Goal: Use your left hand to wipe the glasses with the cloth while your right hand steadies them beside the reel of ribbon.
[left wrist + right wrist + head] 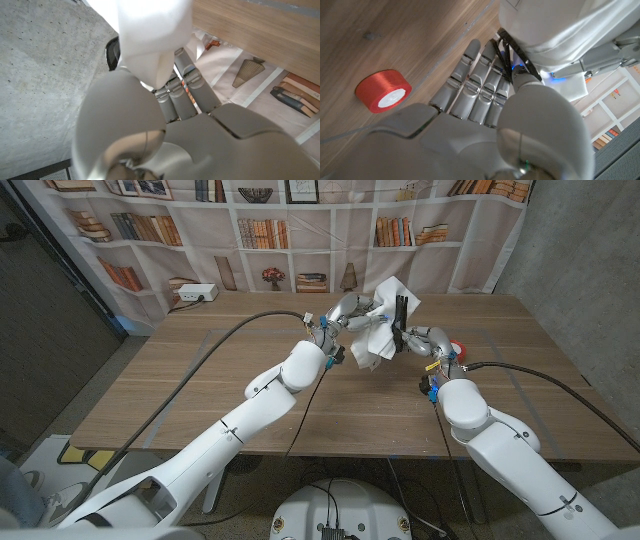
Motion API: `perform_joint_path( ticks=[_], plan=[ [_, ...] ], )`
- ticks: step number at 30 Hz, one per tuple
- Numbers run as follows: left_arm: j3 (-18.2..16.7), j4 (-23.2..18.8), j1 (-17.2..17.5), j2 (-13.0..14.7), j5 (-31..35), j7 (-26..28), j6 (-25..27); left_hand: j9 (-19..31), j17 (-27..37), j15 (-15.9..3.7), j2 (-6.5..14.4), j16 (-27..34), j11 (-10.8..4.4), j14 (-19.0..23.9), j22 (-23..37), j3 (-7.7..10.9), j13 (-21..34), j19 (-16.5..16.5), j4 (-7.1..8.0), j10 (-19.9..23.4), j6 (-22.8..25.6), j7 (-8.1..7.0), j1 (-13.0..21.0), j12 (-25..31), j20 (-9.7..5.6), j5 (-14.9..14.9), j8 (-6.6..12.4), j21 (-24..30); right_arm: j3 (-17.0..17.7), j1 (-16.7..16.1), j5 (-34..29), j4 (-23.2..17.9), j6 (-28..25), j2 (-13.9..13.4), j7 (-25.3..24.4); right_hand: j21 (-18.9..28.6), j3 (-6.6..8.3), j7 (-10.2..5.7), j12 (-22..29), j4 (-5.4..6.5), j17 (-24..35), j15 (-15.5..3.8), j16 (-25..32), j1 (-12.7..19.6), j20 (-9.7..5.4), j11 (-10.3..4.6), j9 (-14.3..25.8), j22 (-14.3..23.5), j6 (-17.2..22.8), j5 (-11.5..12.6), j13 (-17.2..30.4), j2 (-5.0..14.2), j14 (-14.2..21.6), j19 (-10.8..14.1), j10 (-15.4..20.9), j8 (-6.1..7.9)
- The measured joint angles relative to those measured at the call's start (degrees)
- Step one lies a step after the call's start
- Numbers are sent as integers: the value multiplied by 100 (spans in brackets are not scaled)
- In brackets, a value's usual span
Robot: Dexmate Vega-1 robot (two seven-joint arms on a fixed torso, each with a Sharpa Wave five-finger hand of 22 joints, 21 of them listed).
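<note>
Glasses (401, 318): dark frame, held up above the table's middle-back part, between the two hands; in the head view only a black upright piece showed, with the cloth against it. In the right wrist view the black frame (509, 59) ran across the right hand's fingers.
Cloth (385, 320): white, crumpled, bunched around the glasses and hanging a little below them, off the table. In the left wrist view it (152, 35) rose as a white mass above the left hand's fingers.
Left hand (345, 312): raised over the table, fingers closed on the cloth from the robot's left side of the glasses; its fingers (186, 87) reached up into the fabric.
Right hand (425, 340): raised on the other side, gripping the glasses; its fingers (475, 80) lay side by side, curled against the frame.
Ribbon (457, 348): red reel, on the table just beside and partly behind the right hand. In the right wrist view it (383, 91) lay on its side face, white core up, apart from the fingers.
Table (200, 380): wooden, with the arms' black cables trailing across it.
Backdrop (260, 220): printed bookshelf curtain behind the table.
</note>
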Motion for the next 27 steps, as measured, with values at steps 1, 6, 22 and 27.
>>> perform_joint_path(
  ticks=[1,6,22,27],
  plan=[
    [0,0,0,0,20,-1,4,-2,-1,19,0,0,0,19,0,0,0,0,0,0,0,0,0,-1,0,0,0,0,-3,-2,0,0,0,5,0,0,0,0,0,0,0,-12,0,0,0,0,1,0,0,0,0,0,17,0,0,0],
    [195,-93,-238,-131,144,24,20,-10,0,29,0,-1,0,28,0,-1,0,0,0,0,21,21,0,-7,0,0,-2,0,-16,-22,-11,0,2,37,-38,0,-1,0,0,0,-1,-28,0,-2,0,11,2,0,0,-1,0,1,34,0,11,-5],
    [319,-281,-176,-80,281,31,300,-4,3,30,-23,-12,0,27,-1,23,45,-31,25,0,22,21,-23,-25,31,-19,-23,0,9,-57,86,33,0,81,-35,43,-1,20,-4,0,-1,-28,0,-4,0,11,2,-28,21,-2,4,0,34,0,11,-9],
    [338,-371,-57,-5,276,-5,521,-4,3,30,-23,-22,0,27,-1,49,52,-31,-1,0,22,21,-23,-26,30,-23,-23,-44,35,-54,105,53,0,83,-21,43,-1,20,-28,0,-2,-28,0,-3,0,11,2,-28,21,-3,5,-1,34,0,11,3]
  ],
)
